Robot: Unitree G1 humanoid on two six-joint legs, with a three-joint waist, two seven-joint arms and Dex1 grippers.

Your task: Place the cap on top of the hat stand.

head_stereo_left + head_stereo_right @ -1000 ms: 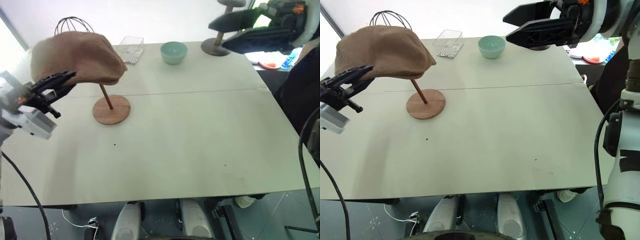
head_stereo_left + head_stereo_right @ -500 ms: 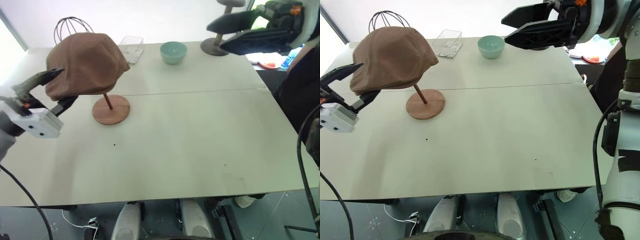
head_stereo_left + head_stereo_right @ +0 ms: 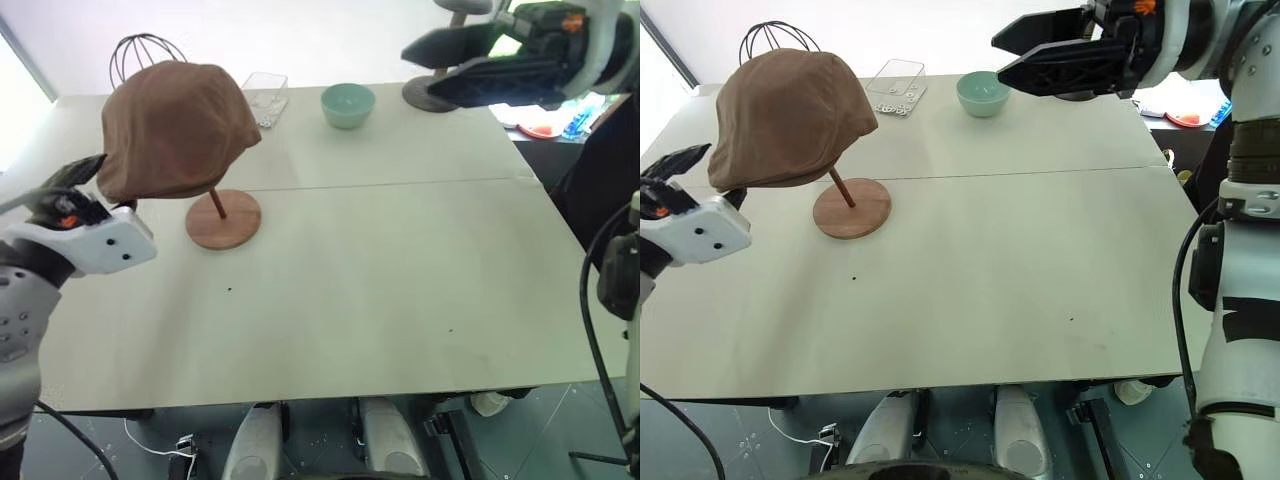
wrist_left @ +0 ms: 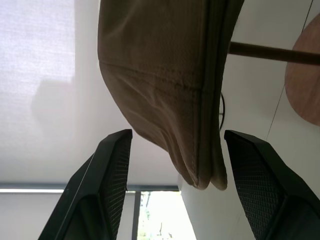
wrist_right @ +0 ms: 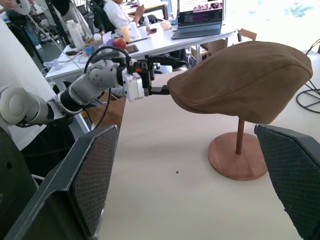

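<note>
cap (image 3: 178, 128): draped over hat stand (image 3: 222, 218), near surface's far-left corner.
left tool (image 4: 200, 155): apart, straddling cap's rim, not clamped.
right tool (image 3: 1002, 55): apart, empty.
step: withdraw straight, without snagging rim.

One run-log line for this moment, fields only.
soft brown fabric cap: draped over reddish-brown wooden hat stand | left gripper: open, straddling cap's edge | right gripper: open, raised

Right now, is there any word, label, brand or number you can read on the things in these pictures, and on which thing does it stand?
No text can be read.
Laptop screen on the far desk: too small to read.
Cap, wooden stand, bowl: no writing visible.
</note>
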